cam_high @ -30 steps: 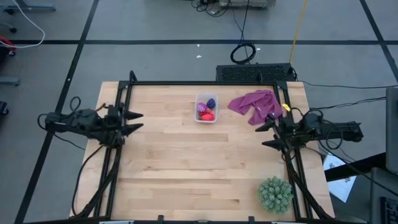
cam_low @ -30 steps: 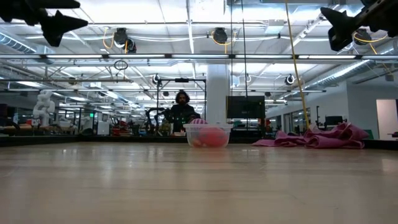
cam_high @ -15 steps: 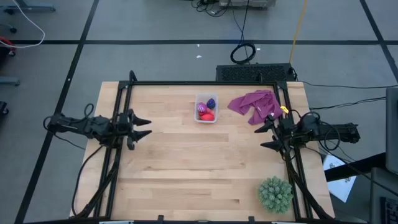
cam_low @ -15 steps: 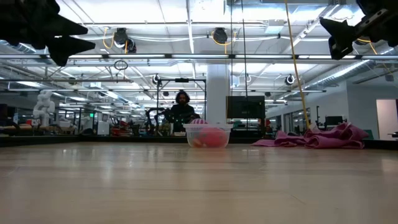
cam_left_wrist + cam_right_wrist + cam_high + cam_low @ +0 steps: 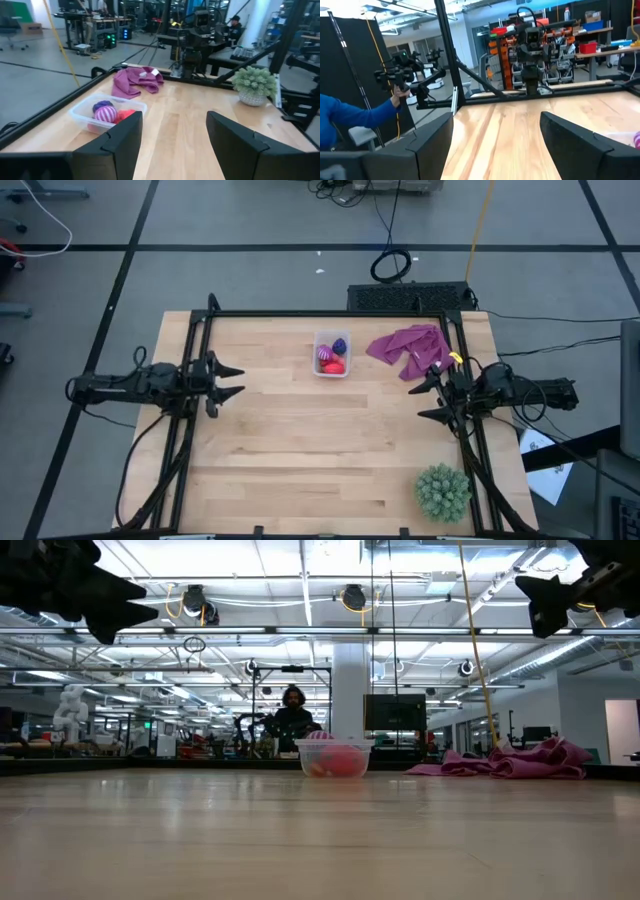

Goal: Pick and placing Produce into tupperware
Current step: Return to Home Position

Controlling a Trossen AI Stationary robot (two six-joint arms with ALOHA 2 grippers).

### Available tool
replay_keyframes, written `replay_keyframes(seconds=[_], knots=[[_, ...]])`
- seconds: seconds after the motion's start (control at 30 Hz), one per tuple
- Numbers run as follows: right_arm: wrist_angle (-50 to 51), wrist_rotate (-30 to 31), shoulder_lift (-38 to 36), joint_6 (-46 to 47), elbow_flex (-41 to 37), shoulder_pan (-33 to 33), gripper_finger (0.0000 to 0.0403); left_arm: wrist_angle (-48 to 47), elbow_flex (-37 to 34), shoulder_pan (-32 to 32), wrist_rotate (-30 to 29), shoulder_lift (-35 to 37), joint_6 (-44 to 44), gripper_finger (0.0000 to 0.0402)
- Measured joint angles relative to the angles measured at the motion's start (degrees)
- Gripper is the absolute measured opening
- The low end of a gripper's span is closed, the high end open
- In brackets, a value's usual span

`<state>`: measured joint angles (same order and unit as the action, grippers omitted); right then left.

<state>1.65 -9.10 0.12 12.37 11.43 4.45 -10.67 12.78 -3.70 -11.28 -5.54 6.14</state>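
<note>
The clear tupperware (image 5: pixel 331 354) stands on the table's far middle; it also shows in the left wrist view (image 5: pixel 107 113) and the low view (image 5: pixel 334 756). Inside lie a blue-purple piece (image 5: pixel 340 345), a striped magenta ball (image 5: pixel 323 356) and a red piece (image 5: pixel 335 366). My left gripper (image 5: pixel 233 381) is open and empty, above the table's left side. My right gripper (image 5: pixel 422 399) is open and empty, above the table's right side.
A purple cloth (image 5: pixel 410 349) lies at the far right of the table. A large green spiky potted plant (image 5: pixel 442 491) stands at the near right corner. A black frame (image 5: pixel 200 330) runs along the table's edges. A person's blue sleeve (image 5: pixel 350 117) shows beyond the table.
My left gripper has moved toward the table's right edge, out over the table's left side, and a little lower in the low view. My right gripper has stayed near its place.
</note>
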Motion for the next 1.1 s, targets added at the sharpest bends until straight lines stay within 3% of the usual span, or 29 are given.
replay_keyframes(seconds=[0.2, 0.43, 0.73, 1.1], knots=[[-0.76, 0.02, 0.00, -0.29, 0.34, 0.00, 0.0290, 8.85, -4.70, 1.42, 7.05, 0.00, 0.56, 0.0225], [-1.70, 0.42, 0.04, -1.31, -0.04, 0.00, 0.0290, 9.04, -7.50, 1.37, 5.41, 0.00, 3.60, 0.0225], [-6.75, 1.69, 0.07, -2.19, -5.73, -0.02, 0.0290, 9.12, -7.48, 0.96, 5.68, 0.00, 2.57, 0.0225], [-5.13, 1.66, 0.04, -4.61, -5.59, -0.20, 0.0290, 6.72, -7.43, 0.41, 5.21, 0.00, -0.07, 0.0225]])
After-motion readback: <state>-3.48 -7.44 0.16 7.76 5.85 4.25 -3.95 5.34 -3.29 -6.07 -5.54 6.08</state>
